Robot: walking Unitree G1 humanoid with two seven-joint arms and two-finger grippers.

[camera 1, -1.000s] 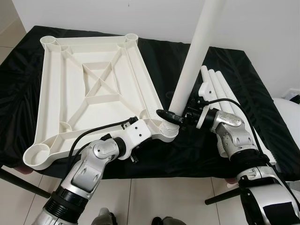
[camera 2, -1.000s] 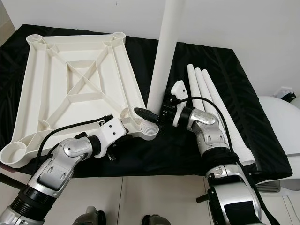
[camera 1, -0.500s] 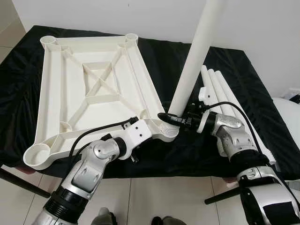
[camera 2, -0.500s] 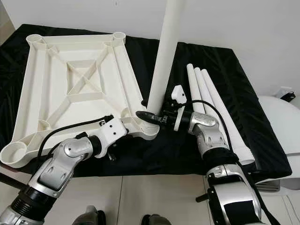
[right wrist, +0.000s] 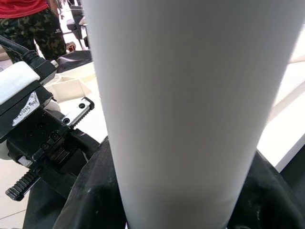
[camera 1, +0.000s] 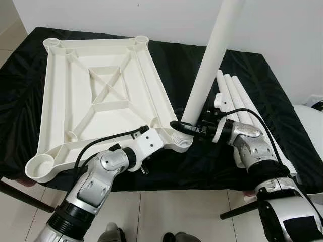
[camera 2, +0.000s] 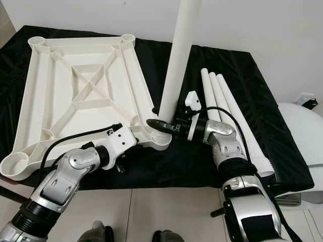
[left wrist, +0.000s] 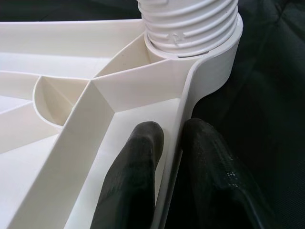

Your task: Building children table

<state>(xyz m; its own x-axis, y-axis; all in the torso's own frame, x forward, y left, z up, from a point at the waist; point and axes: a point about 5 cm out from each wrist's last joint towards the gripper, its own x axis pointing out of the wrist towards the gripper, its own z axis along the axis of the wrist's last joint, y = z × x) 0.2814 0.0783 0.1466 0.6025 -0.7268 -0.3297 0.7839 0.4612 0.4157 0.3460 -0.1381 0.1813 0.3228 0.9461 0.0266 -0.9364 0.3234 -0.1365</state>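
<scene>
My left end effector (left wrist: 164,157) pinches the rim of the upturned white tabletop (camera 1: 96,96) near its closest corner, one black finger (left wrist: 131,176) inside the rim wall and the other outside, closed on the thin plastic edge. The tabletop lies ribbed side up on a black cloth (camera 1: 202,166) draped over the table, its four corner sockets facing upward. My right end effector (camera 2: 162,124) is clamped around the base of a white leg (camera 2: 177,55) that stands nearly upright in the near corner socket (camera 2: 160,138), leaning slightly to the right; the threaded collar (left wrist: 190,24) of that leg sits in the socket just ahead of my left fingers. The two end effectors are close together at this corner, the right arm reaching across from the right side. Three more legs (camera 2: 227,108) lie side by side on the cloth to the right, just behind my right arm. A white wall (camera 2: 101,12) backs the table, and a tiled floor (camera 2: 166,212) shows below its front edge. In the right wrist view, a person in a red top (right wrist: 21,7) stands in the background.
</scene>
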